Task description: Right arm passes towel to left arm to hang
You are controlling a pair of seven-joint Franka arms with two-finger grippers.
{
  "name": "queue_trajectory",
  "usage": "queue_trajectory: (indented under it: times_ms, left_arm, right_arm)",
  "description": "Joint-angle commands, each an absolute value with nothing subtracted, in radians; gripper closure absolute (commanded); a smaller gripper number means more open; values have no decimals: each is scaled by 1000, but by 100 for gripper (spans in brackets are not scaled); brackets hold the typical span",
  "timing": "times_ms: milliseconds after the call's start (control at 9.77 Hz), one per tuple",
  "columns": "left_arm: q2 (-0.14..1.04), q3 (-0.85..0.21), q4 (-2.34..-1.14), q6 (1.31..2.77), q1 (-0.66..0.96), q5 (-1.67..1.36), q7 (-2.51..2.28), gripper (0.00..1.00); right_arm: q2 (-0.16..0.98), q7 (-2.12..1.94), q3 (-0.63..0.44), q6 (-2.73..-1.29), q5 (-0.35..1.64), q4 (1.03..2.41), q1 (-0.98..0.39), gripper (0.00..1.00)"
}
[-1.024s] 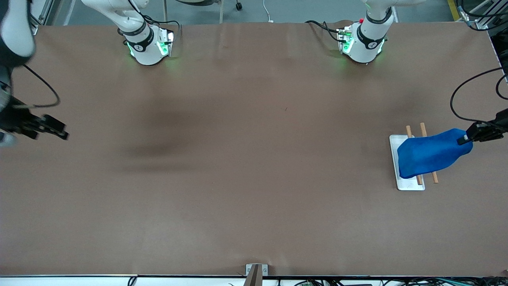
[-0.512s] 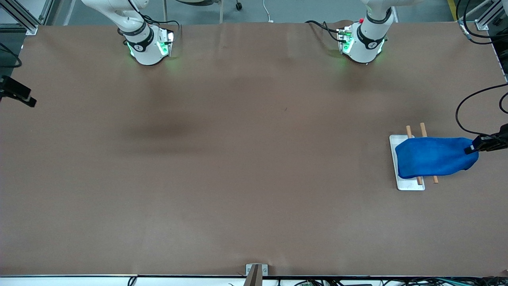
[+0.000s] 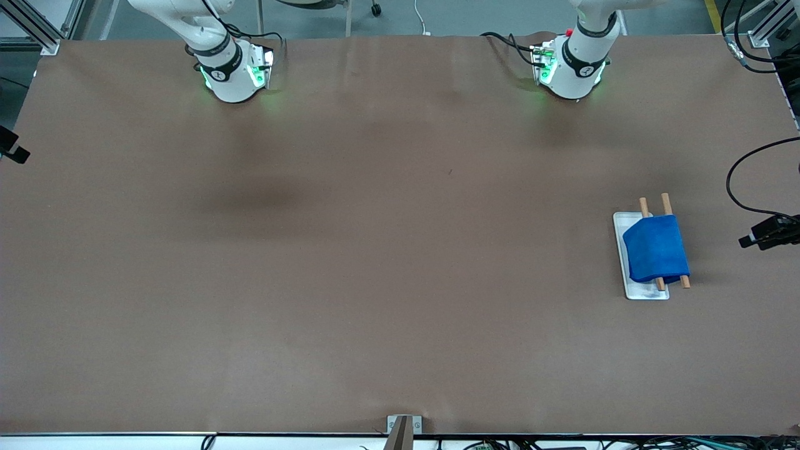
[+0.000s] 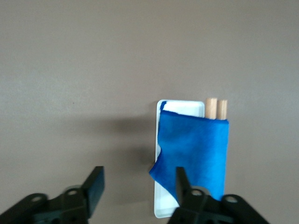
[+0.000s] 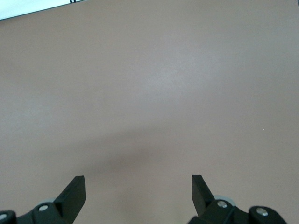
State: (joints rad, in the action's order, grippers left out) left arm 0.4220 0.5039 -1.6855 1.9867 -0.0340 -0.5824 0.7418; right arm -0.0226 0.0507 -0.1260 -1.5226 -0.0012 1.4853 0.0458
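The blue towel [image 3: 655, 248] hangs folded over two wooden rods [image 3: 666, 204] above a white tray [image 3: 620, 237], near the left arm's end of the table. It also shows in the left wrist view [image 4: 196, 149], draped over the rods [image 4: 216, 108]. My left gripper [image 3: 750, 240] is open and empty, up in the air beside the towel rack, apart from the towel; its fingers show in the left wrist view [image 4: 139, 184]. My right gripper [image 3: 15, 153] is at the right arm's end of the table, at the view's edge, open and empty [image 5: 138, 186].
The brown table [image 3: 387, 250] is bare around the rack. The arm bases [image 3: 232, 75] [image 3: 572, 69] stand at the table's edge farthest from the front camera. A small metal bracket [image 3: 403, 425] sits at the nearest edge.
My left gripper let go of the towel, which dropped to hang folded over the rods, and drew away. My right gripper moved off toward the right arm's end of the table.
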Motion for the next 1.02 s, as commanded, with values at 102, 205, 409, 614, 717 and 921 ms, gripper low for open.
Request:
queue_trajectory:
  times_ms: [102, 205, 409, 614, 717, 921]
  left_arm:
    - [289, 396, -1716, 1997, 0, -340, 637, 0]
    - [231, 352, -1738, 1997, 3, -306, 624, 0]
    - [106, 228, -1762, 1967, 3, -167, 501, 0]
    - [26, 109, -1764, 1881, 3, -75, 334, 0]
    - [-15, 76, -1764, 1835, 2, -75, 281, 0]
    - [-70, 22, -1750, 1740, 2, -74, 143, 0]
  right_arm:
    - [-8, 37, -129, -1514, -44, 1447, 26, 0]
    - [-9, 35, -126, -1506, -46, 1448, 25, 0]
    - [-8, 12, -126, -1506, -49, 1448, 28, 0]
    - [-8, 14, -126, -1505, -41, 1450, 31, 0]
    - [-8, 18, -126, -1502, -41, 1453, 31, 0]
    - [-9, 20, -124, -1500, -40, 1456, 37, 0]
